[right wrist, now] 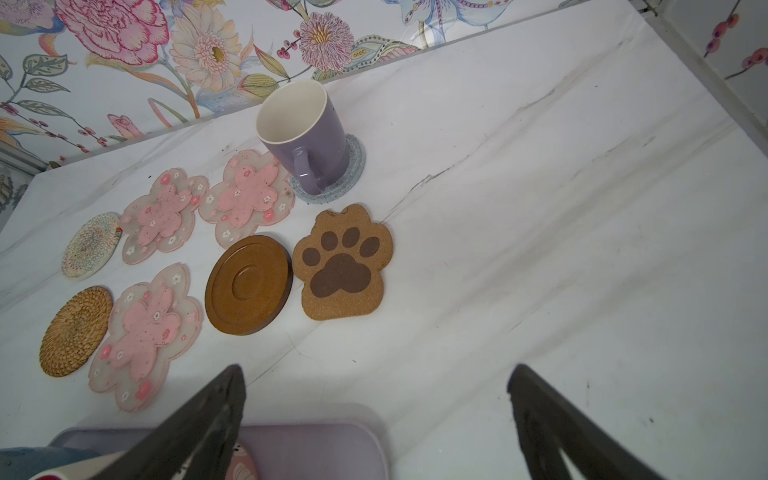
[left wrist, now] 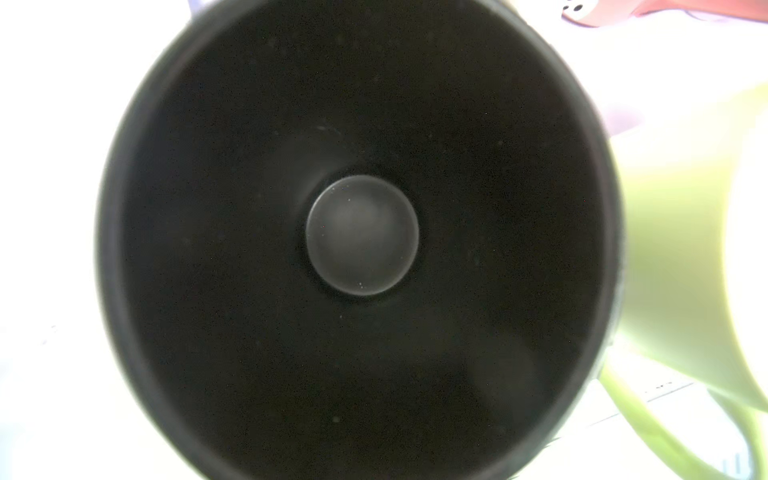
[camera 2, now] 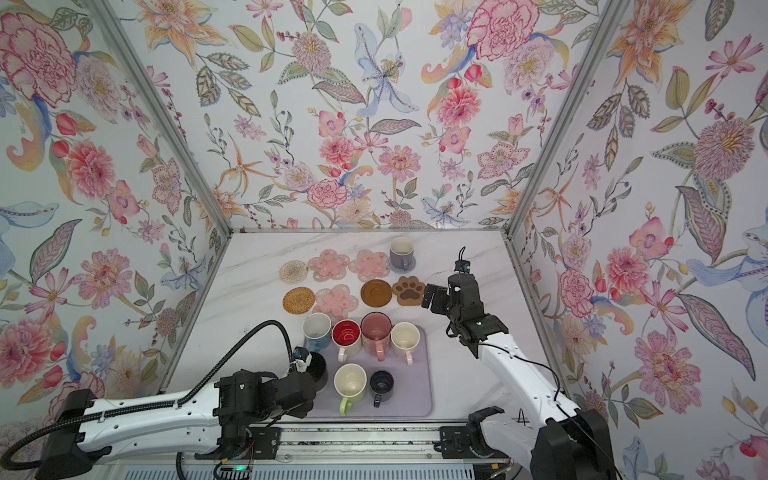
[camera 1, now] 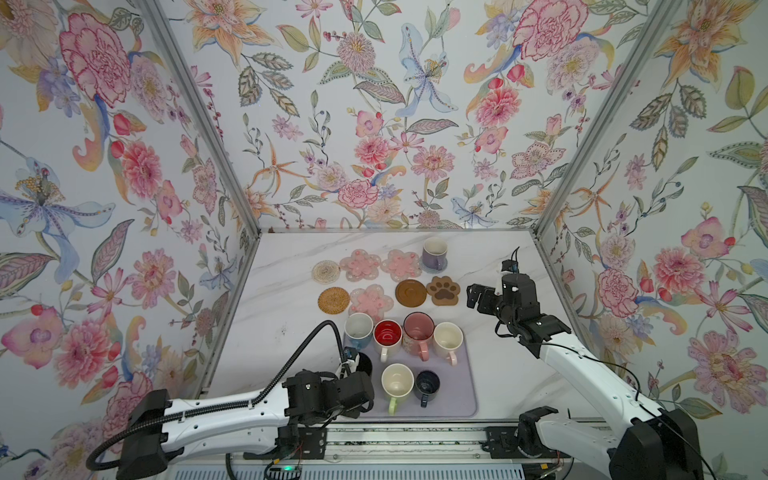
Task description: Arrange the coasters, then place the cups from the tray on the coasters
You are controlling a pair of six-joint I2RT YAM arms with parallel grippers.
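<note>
Can't see left pincer (camera 1: 354, 379) tips anywhere. Only get a sliver of black cup (camera 1: 366, 362) right by it in both top views; close up, lose rim at the edges. Can't make out cream-green cup (left wrist: 681, 249) beside it: blurry, too bright, cut off. Lose part of right pincer (right wrist: 376, 370) fingers (right wrist: 199, 424) & nearby tray (right wrist: 316, 449) at edge.

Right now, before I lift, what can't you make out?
Where the left gripper grips: hidden beneath its wrist in both top views; left wrist view shows only the black cup inside.
The black cup's handle: behind the left arm, top views.
The grey-blue coaster: mostly under the lavender cup.
</note>
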